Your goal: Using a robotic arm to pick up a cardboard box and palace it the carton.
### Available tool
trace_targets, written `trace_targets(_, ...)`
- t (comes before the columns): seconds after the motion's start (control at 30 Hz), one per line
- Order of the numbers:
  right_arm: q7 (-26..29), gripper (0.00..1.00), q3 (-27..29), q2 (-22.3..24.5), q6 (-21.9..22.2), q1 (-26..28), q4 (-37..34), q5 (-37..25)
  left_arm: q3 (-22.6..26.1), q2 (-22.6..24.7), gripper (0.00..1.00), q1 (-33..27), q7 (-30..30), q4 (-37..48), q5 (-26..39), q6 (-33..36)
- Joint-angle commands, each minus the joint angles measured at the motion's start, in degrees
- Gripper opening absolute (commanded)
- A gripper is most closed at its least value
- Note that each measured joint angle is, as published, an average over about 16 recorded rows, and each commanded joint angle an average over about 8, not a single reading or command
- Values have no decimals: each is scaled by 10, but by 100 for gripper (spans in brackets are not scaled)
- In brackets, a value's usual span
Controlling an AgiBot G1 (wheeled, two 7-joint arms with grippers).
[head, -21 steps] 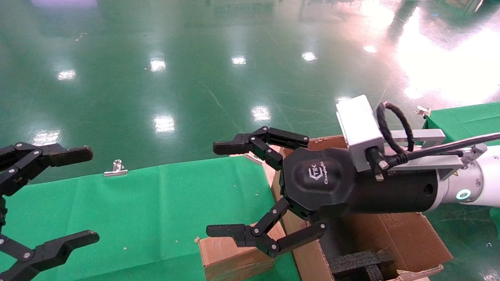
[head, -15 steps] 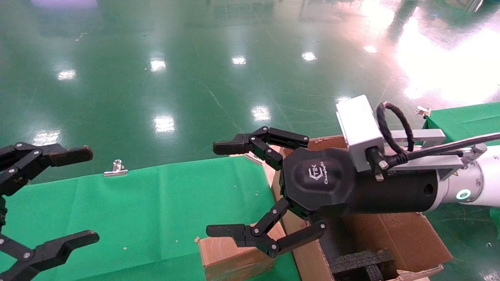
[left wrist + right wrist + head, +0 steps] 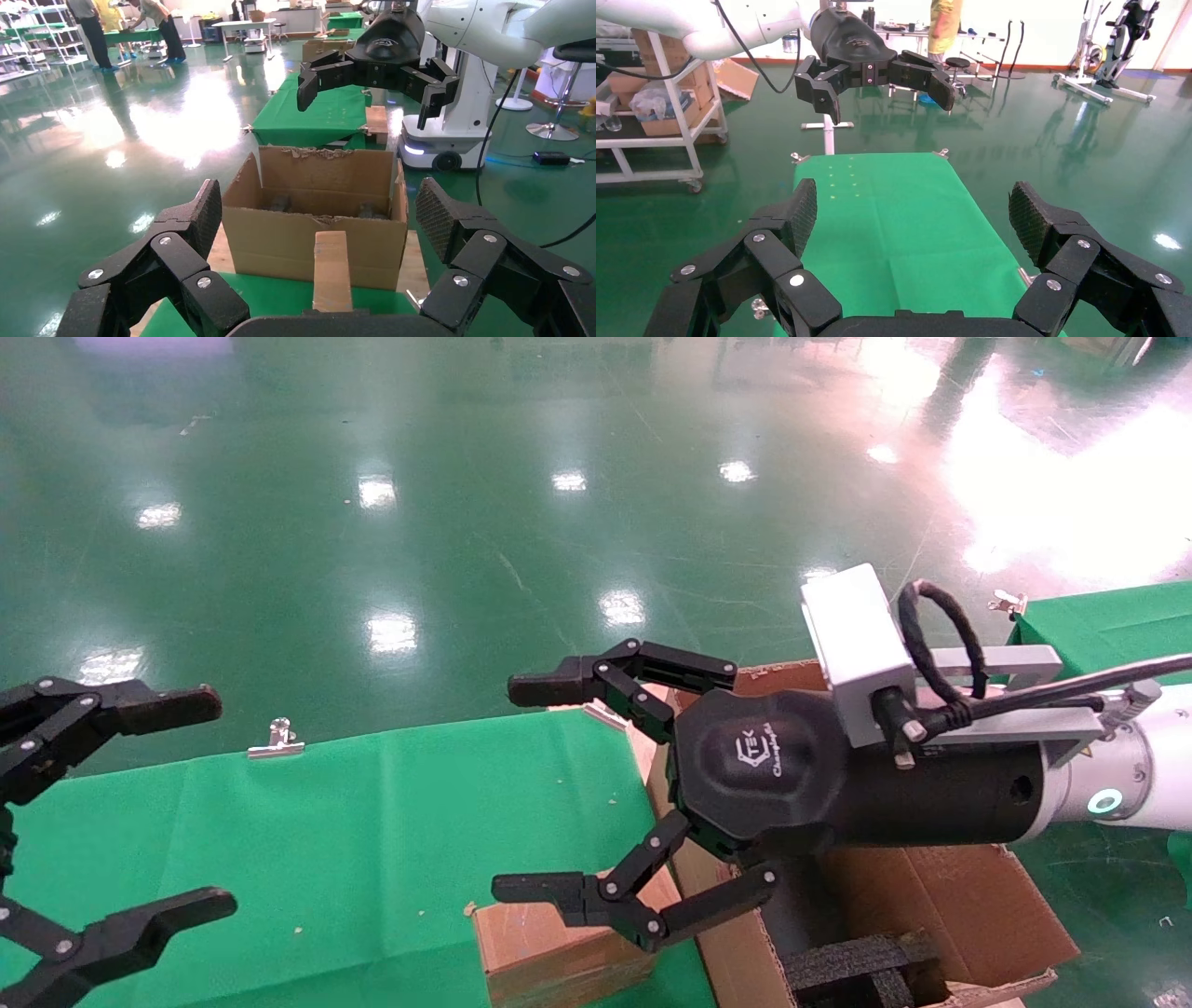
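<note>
The small brown cardboard box (image 3: pixel 559 952) lies on the green table (image 3: pixel 372 840), against the left wall of the large carton (image 3: pixel 968 905), which holds black foam blocks (image 3: pixel 857 966). My right gripper (image 3: pixel 514 789), on the white arm with the green-lit ring (image 3: pixel 1108 800), is open and empty, hovering high above the box and the carton's left wall. My left gripper (image 3: pixel 216 800) is open and empty over the table's left end. In the left wrist view the box (image 3: pixel 330 270) lies end-on before the carton (image 3: pixel 281 239). The box is out of the right wrist view.
Metal binder clips (image 3: pixel 276 740) hold the cloth at the table's far edge. A second green table (image 3: pixel 1117 617) stands at the right. Glossy green floor lies beyond. The carton's flaps are torn.
</note>
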Motion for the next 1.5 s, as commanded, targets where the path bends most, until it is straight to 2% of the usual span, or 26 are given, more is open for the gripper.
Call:
trace_targets(0.03,0,100,0,0,0,0,0,0,0,0,0,0,0,0,0,0)
trace_targets(0.3,5,100,-10,6,-7,7,1,-21,0,0,0,0,0,0,0,0)
trace_targets(0.57,28,100,-65,-1,-42,61,-9,-103,0,0,0,0,0,0,0,0)
trace_targets(0.83,15,100,-170,-30,-55,132,-41,-187,0,0,0,0,0,0,0,0)
trace_targets(1.2,-71,100,-343,-92,-56,252,-150,-273,0,0,0,0,0,0,0,0)
trace_targets(1.5,-130,100,-450,-163,-52,335,-243,-321,0,0,0,0,0,0,0,0)
